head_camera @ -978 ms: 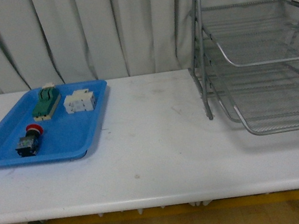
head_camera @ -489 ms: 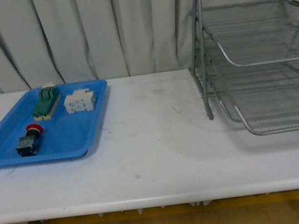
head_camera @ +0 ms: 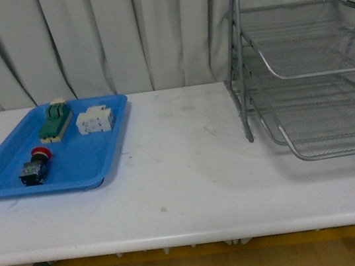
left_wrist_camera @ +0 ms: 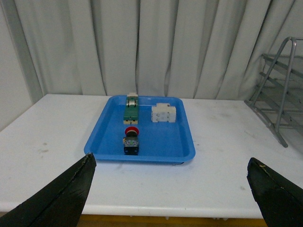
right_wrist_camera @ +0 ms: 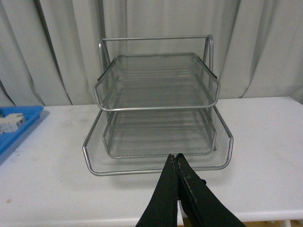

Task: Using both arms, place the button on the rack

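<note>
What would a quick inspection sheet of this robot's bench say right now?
Surface: white table, faint scuffs.
Job's things: button lying in the blue tray; rack standing on the table, apart from the tray.
Clutter: green terminal block and white connector in the same tray.
Grippers: left gripper open; right gripper shut; both hold nothing.
Cables: nothing seen.
Surroundings: pale curtain behind the table.
</note>
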Motion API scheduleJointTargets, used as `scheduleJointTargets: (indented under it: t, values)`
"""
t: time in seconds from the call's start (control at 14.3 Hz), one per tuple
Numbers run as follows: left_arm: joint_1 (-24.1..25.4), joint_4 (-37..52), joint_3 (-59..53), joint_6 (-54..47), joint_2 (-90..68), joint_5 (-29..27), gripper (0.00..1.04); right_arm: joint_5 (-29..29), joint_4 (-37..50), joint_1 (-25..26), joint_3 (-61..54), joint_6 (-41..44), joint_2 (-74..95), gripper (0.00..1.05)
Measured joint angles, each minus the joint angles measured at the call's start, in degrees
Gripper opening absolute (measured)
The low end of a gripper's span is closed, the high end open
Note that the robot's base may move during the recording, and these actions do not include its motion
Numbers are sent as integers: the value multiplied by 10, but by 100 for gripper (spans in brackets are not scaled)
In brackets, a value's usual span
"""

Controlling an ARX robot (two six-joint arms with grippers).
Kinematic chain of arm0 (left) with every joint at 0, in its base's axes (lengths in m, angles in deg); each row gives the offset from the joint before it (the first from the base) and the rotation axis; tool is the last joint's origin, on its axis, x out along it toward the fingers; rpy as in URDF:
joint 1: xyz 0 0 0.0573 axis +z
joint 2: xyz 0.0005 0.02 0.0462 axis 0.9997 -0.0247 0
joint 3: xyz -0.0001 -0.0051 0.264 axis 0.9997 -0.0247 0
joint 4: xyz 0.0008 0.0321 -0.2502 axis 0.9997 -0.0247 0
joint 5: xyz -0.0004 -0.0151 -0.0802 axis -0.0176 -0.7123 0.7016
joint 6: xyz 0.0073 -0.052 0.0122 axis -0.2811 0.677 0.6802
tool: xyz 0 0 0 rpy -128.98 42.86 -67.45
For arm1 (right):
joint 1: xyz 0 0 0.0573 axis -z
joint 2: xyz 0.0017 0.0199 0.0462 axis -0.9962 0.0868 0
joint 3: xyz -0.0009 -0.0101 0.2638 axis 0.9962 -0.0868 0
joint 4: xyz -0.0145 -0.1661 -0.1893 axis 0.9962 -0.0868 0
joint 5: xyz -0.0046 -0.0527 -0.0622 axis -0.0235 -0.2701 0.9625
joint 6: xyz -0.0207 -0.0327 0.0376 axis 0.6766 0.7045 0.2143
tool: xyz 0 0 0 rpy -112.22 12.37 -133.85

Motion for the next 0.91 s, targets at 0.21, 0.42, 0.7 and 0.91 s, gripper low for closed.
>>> scheduleJointTargets:
  t: [0.21, 0.42, 0.7, 0.91]
  values:
    - [0, 0, 0, 0, 0, 0, 98, 0, -47, 0, 0, 0, -49, 2]
    - [0, 0, 0, 0, 0, 0, 98, 0, -79, 0, 0, 0, -81, 2]
    - [0, 0, 0, 0, 0, 0, 98, 0, -112, 0, 0, 0, -114, 2]
    - [0, 0, 0, 0, 0, -1, 98, -2, -212, 0, 0, 0, -213, 2]
